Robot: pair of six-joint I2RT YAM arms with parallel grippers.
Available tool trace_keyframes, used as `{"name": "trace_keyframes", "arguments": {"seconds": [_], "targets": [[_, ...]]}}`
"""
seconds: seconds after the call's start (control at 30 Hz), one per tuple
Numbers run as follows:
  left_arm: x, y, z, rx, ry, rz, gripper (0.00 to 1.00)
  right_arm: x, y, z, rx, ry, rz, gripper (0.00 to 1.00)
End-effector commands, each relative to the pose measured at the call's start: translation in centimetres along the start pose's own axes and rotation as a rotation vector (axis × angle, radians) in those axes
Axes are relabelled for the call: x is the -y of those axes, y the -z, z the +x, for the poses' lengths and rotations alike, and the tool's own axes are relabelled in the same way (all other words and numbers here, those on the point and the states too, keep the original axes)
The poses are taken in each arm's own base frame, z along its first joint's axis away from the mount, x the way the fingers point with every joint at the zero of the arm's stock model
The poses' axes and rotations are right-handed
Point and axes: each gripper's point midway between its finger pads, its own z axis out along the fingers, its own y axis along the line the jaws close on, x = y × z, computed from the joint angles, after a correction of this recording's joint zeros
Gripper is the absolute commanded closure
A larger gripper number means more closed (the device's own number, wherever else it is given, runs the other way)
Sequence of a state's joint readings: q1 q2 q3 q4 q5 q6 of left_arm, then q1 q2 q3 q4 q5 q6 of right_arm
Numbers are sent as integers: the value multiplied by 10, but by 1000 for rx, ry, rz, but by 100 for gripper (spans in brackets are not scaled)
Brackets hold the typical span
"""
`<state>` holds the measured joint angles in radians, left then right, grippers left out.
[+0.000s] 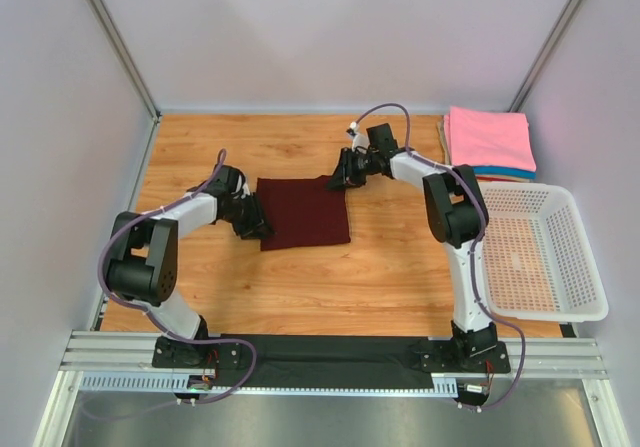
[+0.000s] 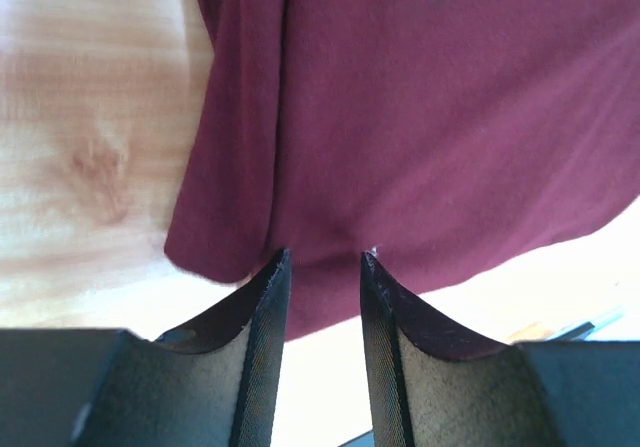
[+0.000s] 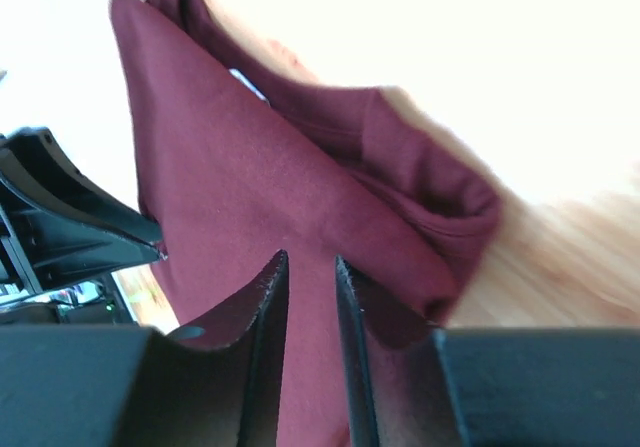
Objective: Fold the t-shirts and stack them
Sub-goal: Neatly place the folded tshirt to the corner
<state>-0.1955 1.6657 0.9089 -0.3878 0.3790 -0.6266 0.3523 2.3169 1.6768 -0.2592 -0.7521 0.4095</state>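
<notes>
maroon tee lies in the middle of the table, folded to a rough square. it is well apart from the stack of pink, blue and tan tees at the far right corner.

left gripper sits at the tee's left edge, jaws part open over the cloth, not pinching it. right gripper is at the tee's far right corner, jaws opening at a bunched fold that looks raised off the wood.

judgement: a fold of the tee has just been laid down and both grippers are letting go; stacking is not yet done.

to do it well: pinch through all layers, lift level, carry both ends across together so the cloth is taut, land edge on edge, then release.

risk: the loose fold beside the right jaws may slip and leave a lump.

basket, at the right, plays no part.
</notes>
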Motion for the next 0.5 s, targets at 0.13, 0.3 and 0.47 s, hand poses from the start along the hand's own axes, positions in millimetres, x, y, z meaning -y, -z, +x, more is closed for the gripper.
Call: {"name": "trace_keyframes", "arguments": {"seconds": [0.13,0.3,0.47], "targets": [[42,60,-33,139,-104,40,57,-56,44,-42,107,96,-70,66],[14,59,-42,125,-80,-91,57,-53,65,-26,138,53,24,42],[-6,38,-42,93,-29,-59,53,-25,69,-3,99,10,154,35]]}}
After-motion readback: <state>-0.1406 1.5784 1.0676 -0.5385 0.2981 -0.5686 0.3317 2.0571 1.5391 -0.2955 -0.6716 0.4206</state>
